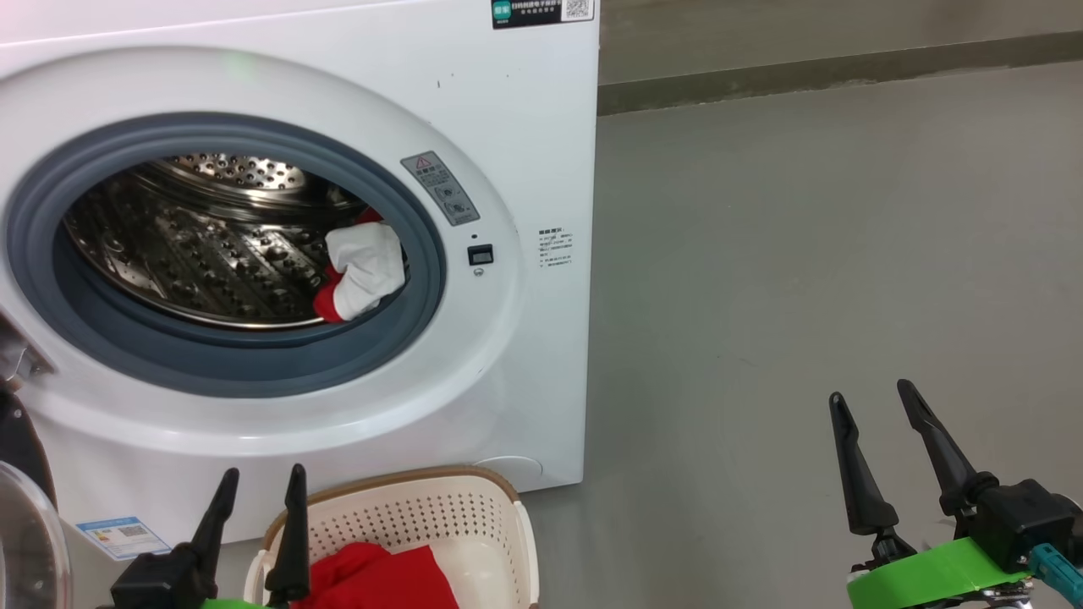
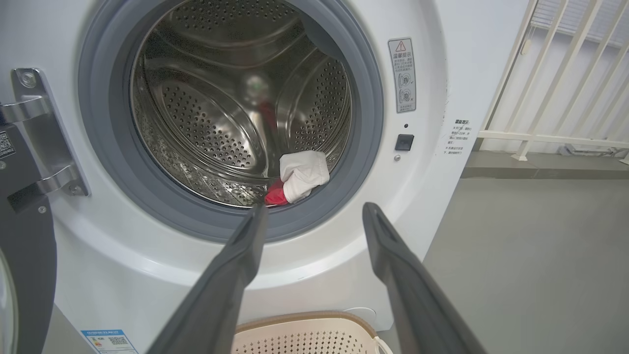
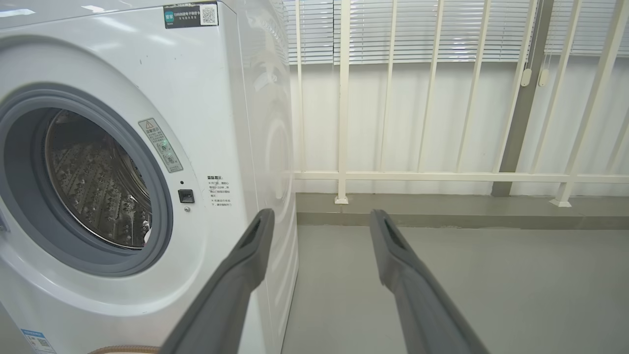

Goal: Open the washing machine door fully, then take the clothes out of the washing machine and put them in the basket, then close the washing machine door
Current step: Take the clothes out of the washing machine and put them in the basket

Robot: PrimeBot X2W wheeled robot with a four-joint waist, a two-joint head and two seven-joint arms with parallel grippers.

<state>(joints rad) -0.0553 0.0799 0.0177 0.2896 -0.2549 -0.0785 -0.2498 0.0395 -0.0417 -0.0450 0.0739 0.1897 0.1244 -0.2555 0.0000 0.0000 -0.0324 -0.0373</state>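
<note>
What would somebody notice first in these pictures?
The big white front-loading washing machine stands open, its shiny holed steel drum showing. A white-and-red cloth bundle sits at the drum's right edge. In front of the machine, a cream perforated plastic basket holds a red garment.

I see the white washing machine [image 1: 525, 169] with its door [image 1: 17, 448] swung open at left, a white-and-red garment [image 1: 365, 269] at the drum's [image 1: 203, 245] front right, and red cloth [image 1: 381, 579] in the cream basket [image 1: 440, 516] just below.

White washing machine [image 1: 525, 127], grey ring [image 1: 211, 372], perforated steel drum [image 1: 195, 254] — white-and-red clothes [image 1: 365, 269] within. Cream hole-dotted basket [image 1: 406, 516], brown rim [image 1: 381, 480] — red cloth [image 1: 381, 579] inside.
</note>
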